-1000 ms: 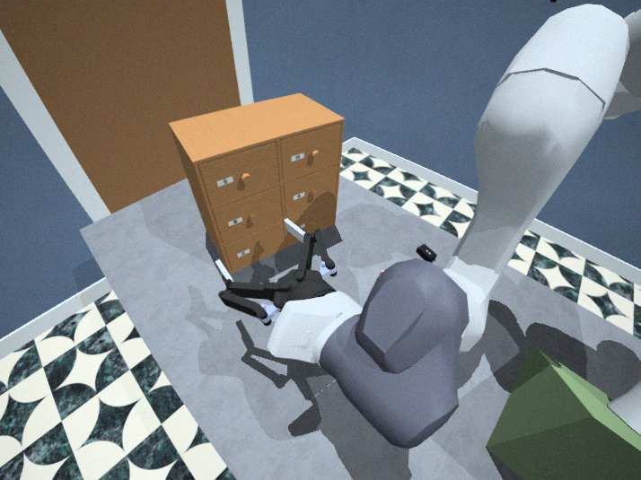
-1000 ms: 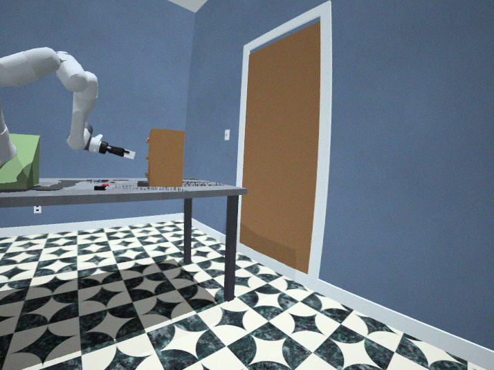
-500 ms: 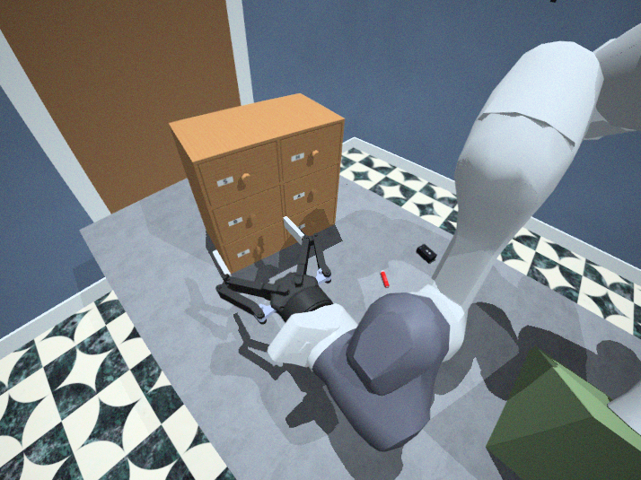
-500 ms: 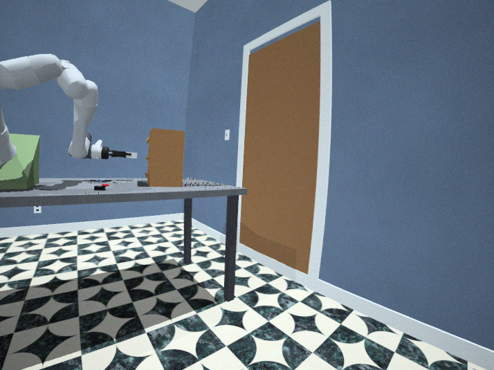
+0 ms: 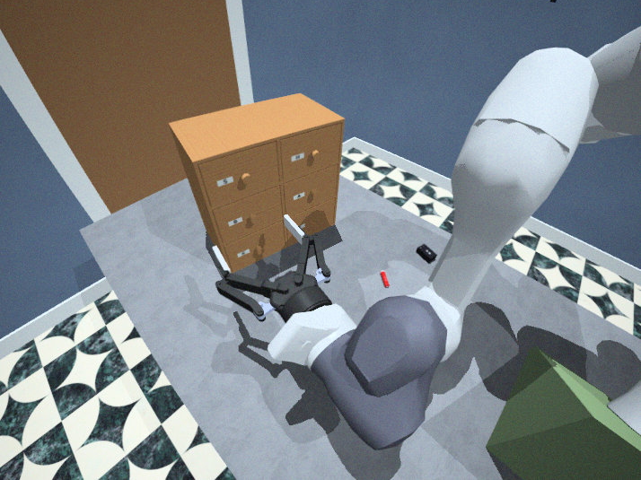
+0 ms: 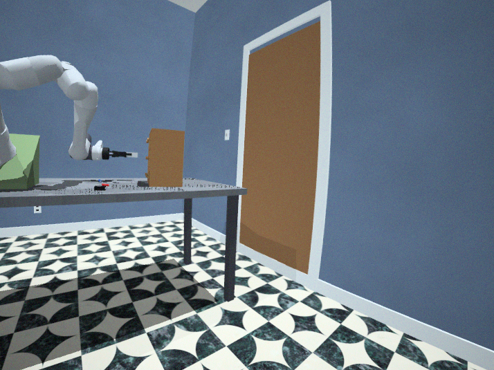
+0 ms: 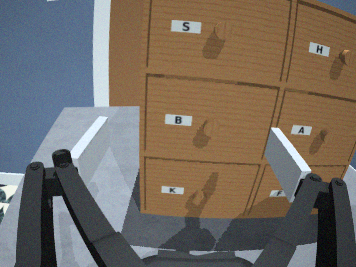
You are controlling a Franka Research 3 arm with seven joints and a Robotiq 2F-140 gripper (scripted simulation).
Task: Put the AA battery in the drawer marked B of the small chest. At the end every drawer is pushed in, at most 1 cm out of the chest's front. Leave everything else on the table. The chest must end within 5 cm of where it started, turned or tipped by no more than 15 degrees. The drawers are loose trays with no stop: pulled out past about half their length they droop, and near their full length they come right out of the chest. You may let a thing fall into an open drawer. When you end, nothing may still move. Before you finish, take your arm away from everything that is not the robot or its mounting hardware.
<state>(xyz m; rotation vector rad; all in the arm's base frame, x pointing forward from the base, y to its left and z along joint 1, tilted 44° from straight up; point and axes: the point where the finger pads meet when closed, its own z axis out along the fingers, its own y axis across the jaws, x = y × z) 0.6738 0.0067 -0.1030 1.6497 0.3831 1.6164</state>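
The small wooden chest (image 5: 262, 170) stands at the far side of the grey table, and all its drawers look pushed in. Drawer B (image 7: 208, 129) is the middle one in the left column; it also shows in the top view (image 5: 247, 216). My gripper (image 5: 255, 240) is open and empty. It lies level and points at the chest's front, a short way off it, with its fingers spanning the lower drawers (image 7: 187, 145). A small red cylinder (image 5: 383, 278) lies on the table to the right of the gripper. A tiny blue thing (image 6: 99, 180) lies hidden under my arm. I cannot tell which is the battery.
A small black object (image 5: 426, 253) lies right of the red cylinder. A green box (image 5: 556, 421) stands at the near right corner. My arm's wrist hangs low over the table's middle. The table edge runs close behind the chest.
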